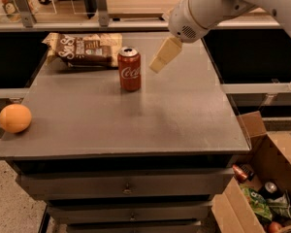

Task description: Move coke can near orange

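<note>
Camera view: see hand up over the table, just beside coke can, not touching. Fingers spread, not pressed together. Find the can upright, with snack bag just behind it. Find orange well apart from hand, far past the can, at the table edge. Expect light, thin-walled, smooth, a bit slippery; probably dents if squeezed hard. Grab across mid-body, below the silver rim, moderate force, keep upright. Set down near orange without bumping; likely rolls.
</note>
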`<state>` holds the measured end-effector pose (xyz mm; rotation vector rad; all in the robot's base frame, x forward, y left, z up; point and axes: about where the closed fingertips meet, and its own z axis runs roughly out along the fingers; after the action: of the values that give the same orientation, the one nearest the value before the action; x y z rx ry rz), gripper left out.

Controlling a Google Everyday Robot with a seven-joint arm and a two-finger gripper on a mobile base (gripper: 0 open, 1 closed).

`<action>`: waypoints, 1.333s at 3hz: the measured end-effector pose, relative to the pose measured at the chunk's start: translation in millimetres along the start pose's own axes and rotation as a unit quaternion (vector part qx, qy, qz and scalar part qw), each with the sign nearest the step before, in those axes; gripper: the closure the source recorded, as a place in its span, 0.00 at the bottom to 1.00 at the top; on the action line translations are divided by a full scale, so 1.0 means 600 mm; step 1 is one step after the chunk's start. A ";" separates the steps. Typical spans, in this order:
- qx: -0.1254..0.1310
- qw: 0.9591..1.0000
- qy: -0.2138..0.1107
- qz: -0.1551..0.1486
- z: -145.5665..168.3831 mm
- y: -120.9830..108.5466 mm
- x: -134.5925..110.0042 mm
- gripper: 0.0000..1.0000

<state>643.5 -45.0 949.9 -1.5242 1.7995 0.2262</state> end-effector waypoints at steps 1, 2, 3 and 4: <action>-0.021 1.000 -0.013 -0.013 0.051 0.004 -0.012 0.00; -0.040 0.999 -0.022 -0.019 0.088 0.012 -0.020 0.00; -0.056 0.998 -0.032 -0.020 0.124 0.025 -0.029 0.00; -0.069 0.997 -0.041 -0.016 0.153 0.037 -0.039 0.18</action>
<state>662.6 31.8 893.1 -1.6127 1.7237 0.3992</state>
